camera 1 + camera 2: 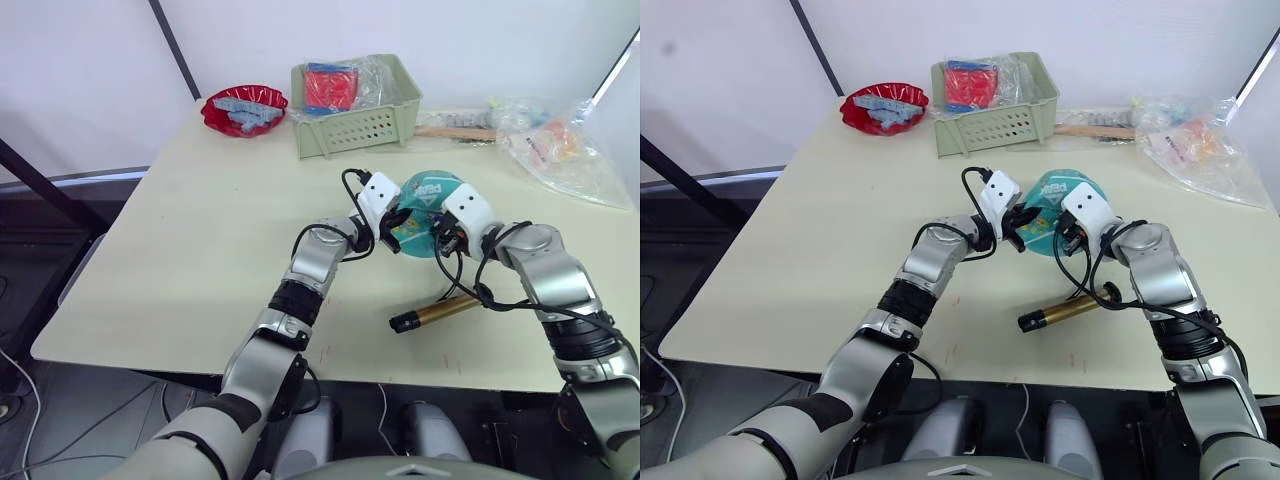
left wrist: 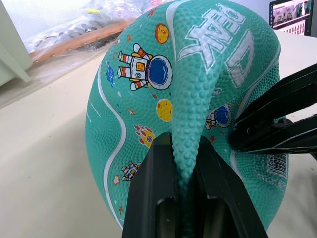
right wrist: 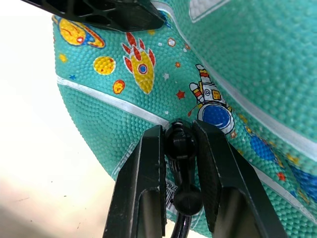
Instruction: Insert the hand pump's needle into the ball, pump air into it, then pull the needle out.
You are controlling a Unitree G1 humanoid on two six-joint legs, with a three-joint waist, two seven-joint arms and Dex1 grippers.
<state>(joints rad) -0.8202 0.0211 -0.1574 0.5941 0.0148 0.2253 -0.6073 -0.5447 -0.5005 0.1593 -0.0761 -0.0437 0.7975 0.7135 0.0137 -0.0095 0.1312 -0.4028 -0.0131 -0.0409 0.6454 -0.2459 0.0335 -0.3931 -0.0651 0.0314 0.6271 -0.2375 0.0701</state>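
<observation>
Both arms reach forward over the table (image 1: 200,260) with elbows bent and wrists turned inward, meeting at the ball (image 1: 425,205), which sits near the table's middle, in front of the green basket (image 1: 355,125). The left gripper (image 2: 185,198) is clamped on a raised fold of the ball's soft teal skin, the pinched ridge standing up between its two black fingers (image 2: 153,198). The right gripper (image 3: 182,168) is closed on the black fitting of the needle (image 3: 181,144), which is pressed against the ball's surface beside an astronaut print; the metal pin itself cannot be seen. One hand pump (image 1: 435,313) lies flat on the table just in front of the ball, near the right forearm, its thin black hose (image 1: 452,272) looping up toward the right gripper. White lettering on the ball reads "PEAK" in the left wrist view; a small barcode-like label lies by the needle fitting, unreadable. Prints on the ball include astronauts, rockets, planets and stars. Count: one ball, one pump, one green basket holding a red-and-blue packet, one red bowl (image 1: 244,108) left of the basket, one wooden-handled tool (image 1: 455,131) and clear plastic bags (image 1: 560,145) right of the basket.
</observation>
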